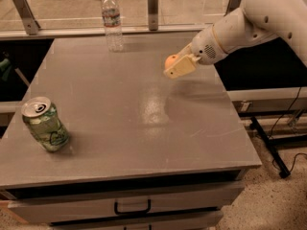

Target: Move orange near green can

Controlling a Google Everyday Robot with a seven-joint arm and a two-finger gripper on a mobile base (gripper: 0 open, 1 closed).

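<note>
Grey table [144,143] carries a green can [45,124] near its front left corner and a clear water bottle [112,20] standing at the far edge. Over the table's far right part, the white arm's [249,23] pincer [175,67] grips the orange [170,60], well apart from the can.

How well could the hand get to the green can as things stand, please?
Probably yes: the hand, holding the orange at far right, has only bare tabletop between it and the green can at front left.
</note>
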